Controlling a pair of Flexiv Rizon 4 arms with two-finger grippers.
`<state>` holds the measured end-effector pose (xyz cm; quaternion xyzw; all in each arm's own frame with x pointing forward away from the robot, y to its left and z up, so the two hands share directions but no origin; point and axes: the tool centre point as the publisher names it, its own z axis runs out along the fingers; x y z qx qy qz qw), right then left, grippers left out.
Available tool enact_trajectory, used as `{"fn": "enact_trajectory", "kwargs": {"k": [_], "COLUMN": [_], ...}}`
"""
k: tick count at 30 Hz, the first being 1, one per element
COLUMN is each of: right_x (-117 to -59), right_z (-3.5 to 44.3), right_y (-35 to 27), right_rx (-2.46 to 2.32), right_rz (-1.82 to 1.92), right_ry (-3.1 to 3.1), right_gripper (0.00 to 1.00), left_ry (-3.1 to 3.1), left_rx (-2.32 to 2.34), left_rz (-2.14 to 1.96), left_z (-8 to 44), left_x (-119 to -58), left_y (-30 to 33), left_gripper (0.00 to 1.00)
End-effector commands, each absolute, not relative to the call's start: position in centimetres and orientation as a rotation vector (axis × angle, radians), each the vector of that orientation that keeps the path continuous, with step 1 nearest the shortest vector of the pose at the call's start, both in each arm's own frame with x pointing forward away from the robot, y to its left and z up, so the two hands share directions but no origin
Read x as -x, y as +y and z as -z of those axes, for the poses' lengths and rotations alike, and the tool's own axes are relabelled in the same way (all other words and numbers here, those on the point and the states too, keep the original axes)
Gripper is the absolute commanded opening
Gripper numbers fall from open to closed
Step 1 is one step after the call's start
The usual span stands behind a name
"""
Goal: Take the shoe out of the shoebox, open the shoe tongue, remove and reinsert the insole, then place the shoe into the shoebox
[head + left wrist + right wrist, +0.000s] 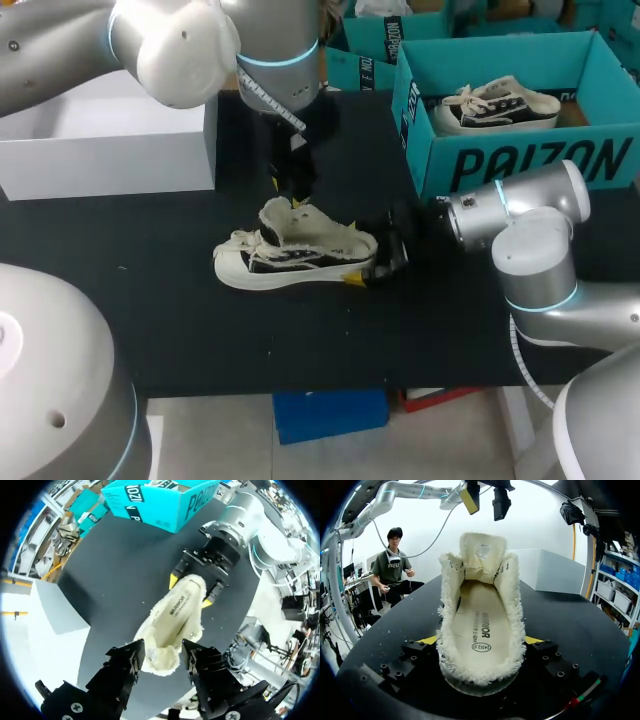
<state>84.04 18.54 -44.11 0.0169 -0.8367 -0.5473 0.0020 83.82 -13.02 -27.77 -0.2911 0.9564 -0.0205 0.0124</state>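
Observation:
A cream fleece-lined shoe [295, 255] lies on the black table [150, 300], toe to the left. Its tongue [482, 545] stands upright and the insole [480, 625] shows inside. My right gripper [372, 265] is shut on the heel, a yellow tip pressing each side [481, 640]. From the left wrist view it shows at the shoe's far end [191, 587]. My left gripper [295, 190] hangs open just above the tongue. The right wrist view shows its fingertips [470, 497] clear of the tongue's top edge. In its own view [162, 655] the tongue [160, 657] lies below, between its fingers.
A teal shoebox [520, 160] stands at the back right with a second shoe [500, 105] inside. More teal boxes [380, 45] sit behind it. A white box [110, 140] stands at the back left. Bare black table lies in front of the shoe.

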Motion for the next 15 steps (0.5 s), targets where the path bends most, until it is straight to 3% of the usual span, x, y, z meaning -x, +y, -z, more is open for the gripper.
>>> {"fn": "enact_trajectory", "kwargs": {"k": [1, 15], "right_x": [-84.11, -84.11], "right_z": [44.31, 44.31], "right_y": [18.69, 18.69], "right_rx": [-0.051, -0.051], "right_rz": [1.716, 1.716], "right_ry": [-2.627, -2.627], "right_gripper": [0.00, 0.00], "left_ry": [3.196, 3.329], "left_rx": [0.272, 0.103], "left_rz": [0.119, 0.158], "left_z": [28.35, 29.14], "left_x": [-84.34, -83.92], "left_y": [-12.89, -12.63], "left_gripper": [0.00, 0.00]}}
